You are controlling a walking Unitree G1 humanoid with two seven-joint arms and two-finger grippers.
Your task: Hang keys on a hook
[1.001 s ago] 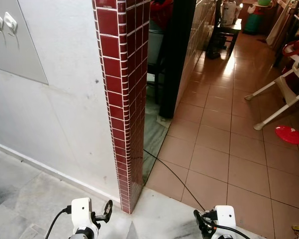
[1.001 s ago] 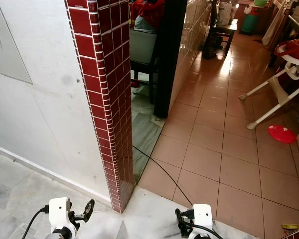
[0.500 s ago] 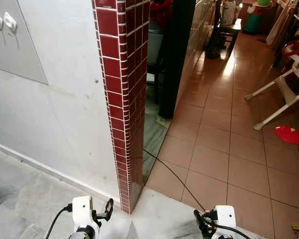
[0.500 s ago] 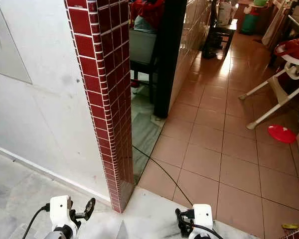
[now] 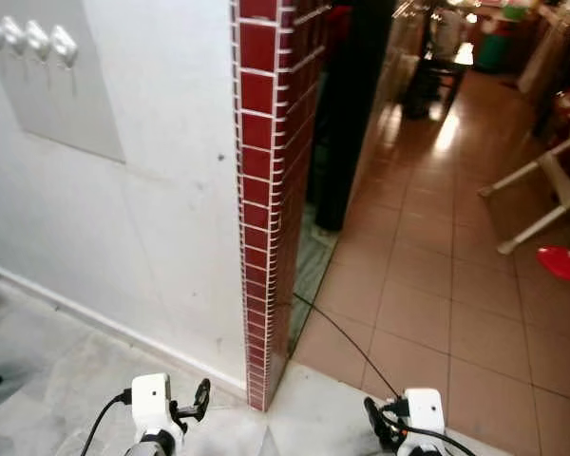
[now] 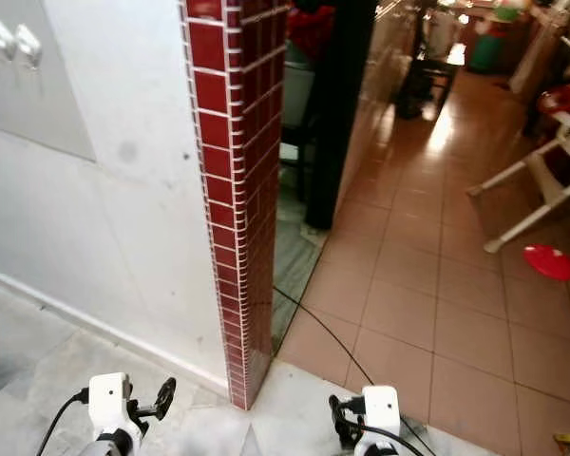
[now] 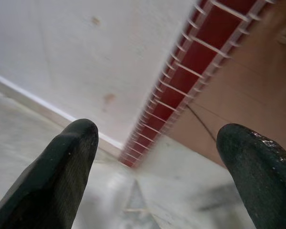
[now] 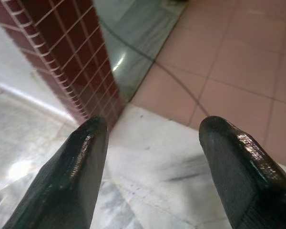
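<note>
A grey panel (image 5: 71, 95) on the white wall at upper left carries a row of several small white hooks (image 5: 28, 38). I cannot make out any keys. My left gripper (image 5: 195, 404) hangs low by the foot of the wall. In the left wrist view the left gripper (image 7: 157, 157) is open, with only floor and wall between its black fingers (image 7: 57, 181). My right gripper (image 5: 375, 423) hangs low over the pale floor. The right wrist view has the right gripper (image 8: 152, 143) open too, holding nothing.
A red-tiled pillar (image 5: 271, 190) ends the wall straight ahead. A black cable (image 5: 347, 337) runs across the terracotta floor (image 5: 427, 285) to its right. Farther right stand a white high chair (image 5: 541, 190) and a red disc (image 5: 562, 263). Dark furniture (image 5: 437, 66) stands at the back.
The whole picture has shifted right, so the camera has turned left; more of the hook panel shows now. Both grippers hang as before, still open.
</note>
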